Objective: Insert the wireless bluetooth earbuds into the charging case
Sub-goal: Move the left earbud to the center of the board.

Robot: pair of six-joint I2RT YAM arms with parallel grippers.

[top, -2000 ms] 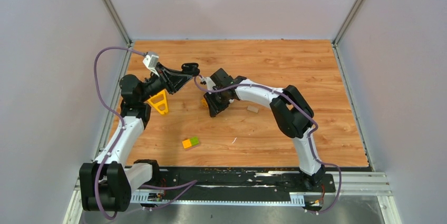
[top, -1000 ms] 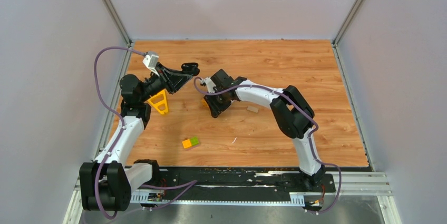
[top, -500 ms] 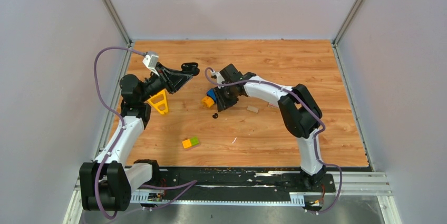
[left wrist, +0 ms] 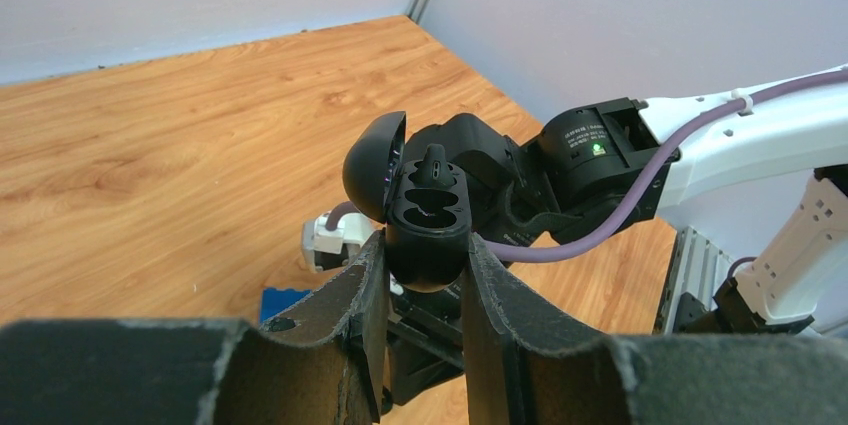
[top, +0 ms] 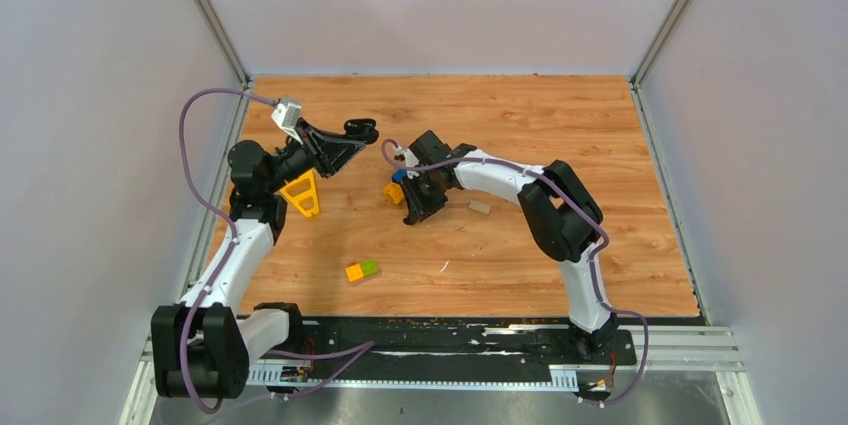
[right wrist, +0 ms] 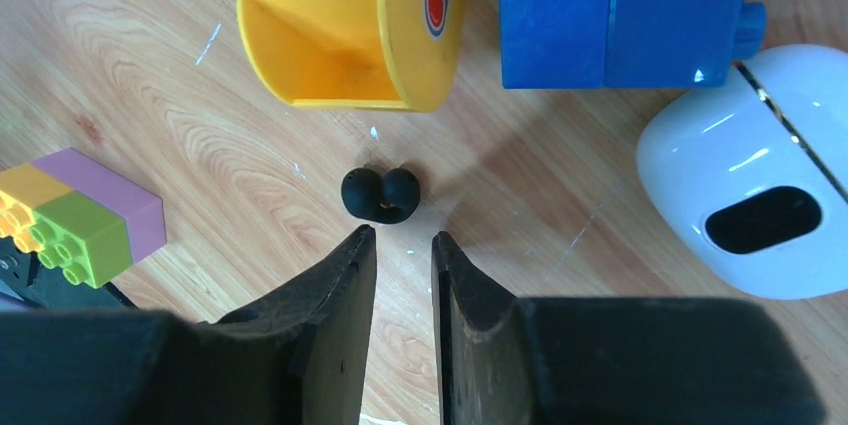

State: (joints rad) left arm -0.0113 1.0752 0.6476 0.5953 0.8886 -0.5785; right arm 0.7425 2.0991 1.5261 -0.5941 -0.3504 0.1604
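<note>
Overhead, black earbud [right wrist: 380, 195] out of sight beneath right claw [top: 417, 207].

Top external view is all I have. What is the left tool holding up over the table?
Observer: The left tool is shut on a black charging case, its lid open.
Operator: Any buds inside?
Observer: What looks like a seated black earbud in the far slot; the near slot looks empty.
Operator: And the other arm?
Observer: A loose black earbud lies on the table just beyond the right tool, whose jaws stand slightly apart, holding nothing.
</note>
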